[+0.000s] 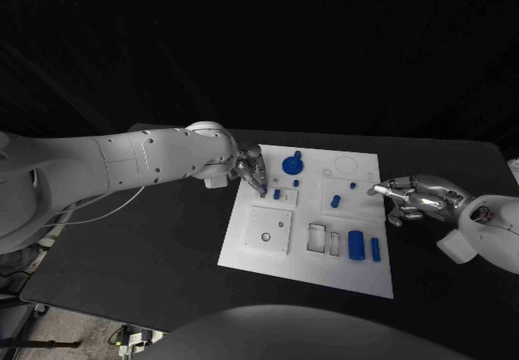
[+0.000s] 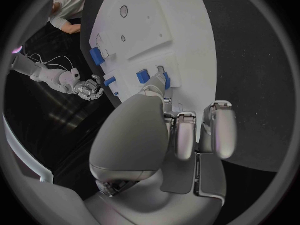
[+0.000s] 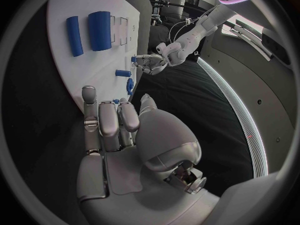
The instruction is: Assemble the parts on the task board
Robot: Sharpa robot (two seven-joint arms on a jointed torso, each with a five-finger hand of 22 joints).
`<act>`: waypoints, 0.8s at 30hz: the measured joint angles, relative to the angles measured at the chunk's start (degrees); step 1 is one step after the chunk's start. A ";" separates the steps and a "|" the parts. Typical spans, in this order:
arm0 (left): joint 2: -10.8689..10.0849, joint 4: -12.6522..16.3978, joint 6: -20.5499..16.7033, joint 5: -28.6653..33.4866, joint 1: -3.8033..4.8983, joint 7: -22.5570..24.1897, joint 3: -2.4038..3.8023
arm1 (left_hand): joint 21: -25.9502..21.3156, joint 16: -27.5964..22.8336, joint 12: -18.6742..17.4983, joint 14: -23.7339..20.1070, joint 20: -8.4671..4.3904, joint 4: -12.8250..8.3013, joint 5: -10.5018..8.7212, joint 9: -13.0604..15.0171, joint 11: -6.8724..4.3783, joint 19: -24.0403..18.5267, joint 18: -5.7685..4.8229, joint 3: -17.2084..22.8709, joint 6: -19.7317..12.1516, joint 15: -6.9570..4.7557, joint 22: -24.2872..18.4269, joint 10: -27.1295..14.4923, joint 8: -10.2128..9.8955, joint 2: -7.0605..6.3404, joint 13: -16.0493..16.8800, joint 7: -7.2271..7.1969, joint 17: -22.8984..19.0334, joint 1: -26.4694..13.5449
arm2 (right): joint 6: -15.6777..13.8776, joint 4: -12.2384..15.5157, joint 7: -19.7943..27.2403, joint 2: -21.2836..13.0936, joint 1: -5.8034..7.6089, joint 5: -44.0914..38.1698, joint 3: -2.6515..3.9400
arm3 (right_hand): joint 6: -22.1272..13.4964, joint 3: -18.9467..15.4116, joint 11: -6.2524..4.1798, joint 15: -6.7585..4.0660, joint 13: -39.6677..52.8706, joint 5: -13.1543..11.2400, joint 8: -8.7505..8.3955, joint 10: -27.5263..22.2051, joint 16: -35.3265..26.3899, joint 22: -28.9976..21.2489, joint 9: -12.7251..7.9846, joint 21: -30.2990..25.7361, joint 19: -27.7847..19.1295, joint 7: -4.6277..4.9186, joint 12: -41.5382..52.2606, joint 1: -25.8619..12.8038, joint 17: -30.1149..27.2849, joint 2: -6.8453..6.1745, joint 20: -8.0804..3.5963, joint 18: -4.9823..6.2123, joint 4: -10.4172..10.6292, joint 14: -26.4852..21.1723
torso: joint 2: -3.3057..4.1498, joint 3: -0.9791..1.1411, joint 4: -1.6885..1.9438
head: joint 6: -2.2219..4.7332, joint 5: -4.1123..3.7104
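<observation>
White task board [image 1: 357, 271] mid-bench, several blue parts on it, left hand [image 1: 251, 171] pinching one small blue part [image 1: 263, 192] at its left edge, right hand [image 1: 420, 199] curled, empty, at right edge

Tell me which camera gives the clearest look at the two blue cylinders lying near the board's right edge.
Right wrist view: the two blue cylinders lie side by side, large and unobstructed on the task board. Head view shows them small. Left wrist view shows blue pieces I cannot match to them.
</observation>
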 measured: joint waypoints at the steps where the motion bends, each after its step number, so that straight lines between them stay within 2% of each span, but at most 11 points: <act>1: 0.00 0.00 -0.04 -0.01 -0.01 0.00 0.00 | 0.00 0.00 0.00 0.00 0.00 -0.03 0.22 0.08 0.00 0.00 0.00 0.03 0.26 0.00 0.00 0.00 0.11 0.07 0.00 -0.08 0.00 0.07 | 0.02 0.00 0.00 0.00 0.00 0.00 0.00 | 0.00 0.00 0.00 0.00 0.00 0.00 0.00 0.00 0.00 0.00 0.00 0.00 0.00 0.00 0.00 0.00 0.00 0.00 0.00 0.00 0.00 0.00 | 0.00 0.00 0.00 | 0.00 0.00; 7: -0.08 0.12 -0.35 -0.02 -0.09 0.14 0.02 | 0.00 0.00 0.00 0.00 0.00 -0.09 1.45 0.42 -0.02 0.00 0.00 0.07 1.13 0.00 0.00 -0.02 0.78 0.37 0.00 -0.49 0.00 0.38 | 0.13 -0.01 -0.01 0.00 -0.01 0.01 0.00 | 0.00 0.00 0.00 0.00 -0.02 0.00 0.00 0.00 0.00 0.00 0.00 0.00 0.00 0.00 0.00 0.00 0.00 0.00 0.00 0.00 0.00 0.00 | -0.01 0.00 0.01 | 0.00 -0.04; 11: -0.18 0.30 -0.75 -0.02 -0.14 0.27 0.01 | 0.24 0.00 0.00 0.00 -0.21 -0.39 2.11 0.45 -0.43 0.21 -0.01 0.11 1.84 -0.42 0.00 0.00 1.66 0.30 0.00 -1.01 -0.01 0.61 | 0.20 -0.01 -0.02 -0.02 -0.01 0.02 0.00 | 0.00 0.00 0.00 0.00 -0.12 0.00 0.00 0.00 0.00 -0.01 0.00 -0.23 0.00 0.00 0.00 0.00 -0.01 0.00 0.00 0.00 0.00 0.00 | -0.01 0.01 0.01 | 0.00 -0.05; 13: -0.30 0.47 -1.10 -0.04 -0.17 0.34 -0.01 | 0.24 0.00 0.00 -0.21 -0.43 -0.66 2.31 0.44 -0.97 0.00 0.00 -0.14 2.06 -0.64 0.00 -0.06 2.56 0.30 0.00 -1.22 -0.01 0.61 | 0.23 -0.01 -0.02 -0.03 -0.02 0.02 0.00 | 0.00 0.00 0.00 0.00 -0.13 0.00 0.00 0.00 0.00 -0.01 0.00 -0.22 0.00 0.00 0.00 0.00 -0.01 0.00 0.00 0.00 0.00 0.00 | -0.01 0.00 0.02 | 0.00 -0.05; 22: -1.40 1.98 -3.29 -0.37 -0.35 0.59 -0.14 | 0.24 0.00 0.00 -0.11 -0.97 -1.38 2.38 0.44 -1.44 0.14 0.00 -0.53 2.14 -1.34 0.00 0.00 3.24 0.84 0.00 -1.28 -0.01 0.82 | 0.31 -0.01 -0.03 -0.05 -0.03 0.04 0.00 | 0.00 0.00 0.00 0.00 -0.12 0.00 0.00 0.00 0.00 -0.01 0.01 -0.22 0.00 0.00 0.00 0.00 -0.01 0.00 0.00 0.00 0.00 0.00 | -0.02 0.00 0.04 | 0.00 -0.14; 24: -1.71 2.42 -3.97 -0.59 -0.40 0.66 -0.19 | 0.24 0.00 0.00 -0.11 -1.04 -1.75 2.38 0.45 -1.44 0.21 0.00 -0.46 2.14 -1.33 0.00 0.00 3.96 0.94 0.00 -1.28 -0.02 0.89 | 0.33 -0.01 -0.03 -0.05 -0.03 0.04 0.00 | 0.00 0.00 0.00 0.00 -0.12 0.00 0.00 0.00 0.00 -0.01 0.01 -0.22 0.00 0.00 0.00 0.00 -0.02 0.00 0.00 0.00 0.00 0.00 | -0.03 0.00 0.04 | 0.00 -0.18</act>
